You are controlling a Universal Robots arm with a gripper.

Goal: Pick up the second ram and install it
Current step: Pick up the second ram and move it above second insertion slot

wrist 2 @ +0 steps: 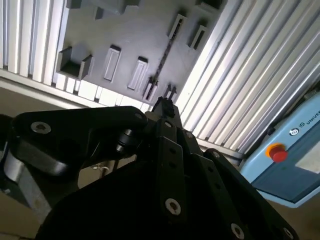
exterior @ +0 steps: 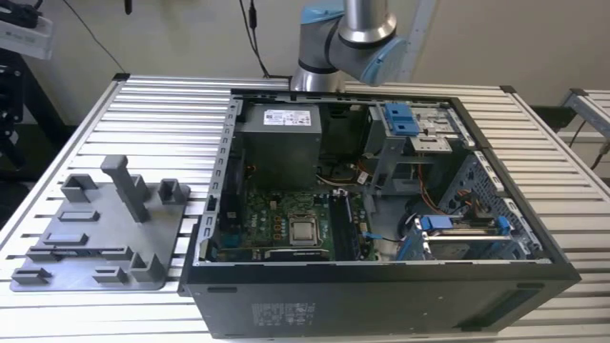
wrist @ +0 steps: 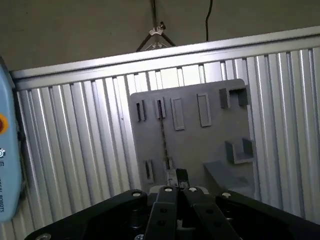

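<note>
The second ram (wrist: 162,137) is a thin dark strip standing on edge in the slots of the grey fixture plate (wrist: 200,145). In the second wrist view the ram (wrist 2: 162,60) runs across the same plate (wrist 2: 130,35). My gripper (wrist: 176,176) hangs well above the plate, shut, with nothing between its fingertips. In the second wrist view the gripper (wrist 2: 163,106) lines up close to the near end of the ram. In the exterior view the fixture plate (exterior: 176,236) lies on the slatted table to the left of the open computer case (exterior: 381,300).
The case holds a motherboard (exterior: 286,214) with a processor socket, a power supply (exterior: 278,143) and drive bays with blue clips (exterior: 405,121). The arm's base (exterior: 343,43) stands behind the case. A blue pendant with a red button (wrist 2: 277,152) lies off the table edge.
</note>
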